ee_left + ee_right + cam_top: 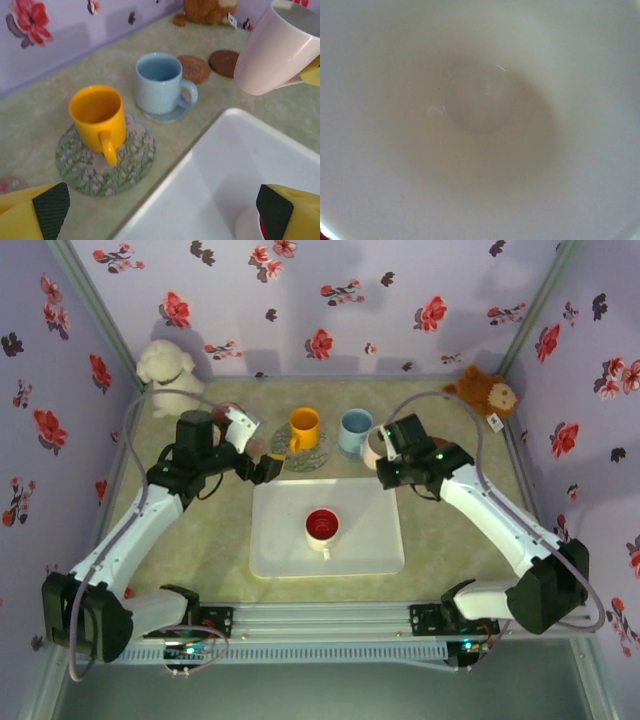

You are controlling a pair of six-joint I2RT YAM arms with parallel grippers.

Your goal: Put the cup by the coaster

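Observation:
A pale pink cup (374, 448) (275, 47) hangs tilted above the table, just right of the blue cup. My right gripper (388, 456) is shut on it, and one yellow finger (312, 73) shows at its side. The right wrist view looks straight into the cup's pale inside (480, 100). Two round brown coasters (194, 68) (224, 62) lie bare on the table behind and below the held cup. My left gripper (262, 464) (162, 212) stands open over the tray's left edge, near the yellow cup, with nothing between its fingers.
A yellow cup (304, 427) (97, 116) stands on a floral coaster (127, 167). A blue cup (355, 431) (159, 82) stands on a blue coaster. The white tray (280, 540) holds a red cup (322, 526). Plush toys sit in the back corners (165, 365) (490, 390).

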